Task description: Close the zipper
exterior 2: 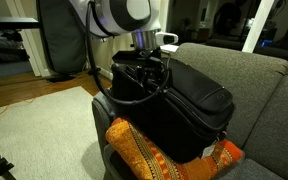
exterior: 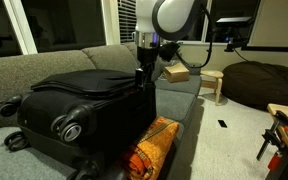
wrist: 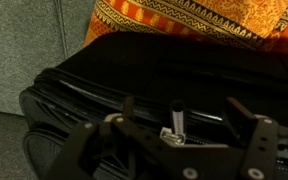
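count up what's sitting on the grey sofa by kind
black suitcase: 1
orange patterned cushion: 1
brown paper bag: 1
total on the sofa: 3
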Motion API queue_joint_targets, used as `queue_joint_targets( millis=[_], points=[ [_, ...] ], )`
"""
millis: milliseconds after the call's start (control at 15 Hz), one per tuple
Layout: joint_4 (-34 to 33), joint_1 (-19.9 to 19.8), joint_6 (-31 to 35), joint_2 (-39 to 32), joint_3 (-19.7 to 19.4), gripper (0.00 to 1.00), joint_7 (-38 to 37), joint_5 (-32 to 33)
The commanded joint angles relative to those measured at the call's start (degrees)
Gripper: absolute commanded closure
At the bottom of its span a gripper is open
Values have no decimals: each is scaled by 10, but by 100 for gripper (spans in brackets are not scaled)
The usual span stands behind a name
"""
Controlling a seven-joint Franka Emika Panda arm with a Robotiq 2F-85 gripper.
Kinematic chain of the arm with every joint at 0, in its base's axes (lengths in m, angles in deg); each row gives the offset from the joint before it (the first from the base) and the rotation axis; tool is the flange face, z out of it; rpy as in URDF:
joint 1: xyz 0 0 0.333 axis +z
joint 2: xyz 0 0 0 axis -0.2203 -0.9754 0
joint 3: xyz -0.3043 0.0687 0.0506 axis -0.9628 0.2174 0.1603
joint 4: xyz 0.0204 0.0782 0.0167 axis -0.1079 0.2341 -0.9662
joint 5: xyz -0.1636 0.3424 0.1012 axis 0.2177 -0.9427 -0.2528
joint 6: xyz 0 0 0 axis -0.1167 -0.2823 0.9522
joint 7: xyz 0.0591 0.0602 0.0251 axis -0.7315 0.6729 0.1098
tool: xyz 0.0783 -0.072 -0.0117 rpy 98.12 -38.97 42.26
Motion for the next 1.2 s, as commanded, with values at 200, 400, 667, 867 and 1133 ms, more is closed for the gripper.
queue_joint_targets(
  millis=[200, 400, 667, 867, 1133],
  points=[
    [26, -6, 34, 4, 3, 62, 2, -7],
    [29, -6, 37, 3, 3, 84, 1, -7],
    [27, -9, 35, 5, -1, 98, 1, -7],
    [24, -9, 33, 5, -1, 93, 1, -8],
    [25, -2, 27, 8, -1, 93, -3, -3]
  ],
)
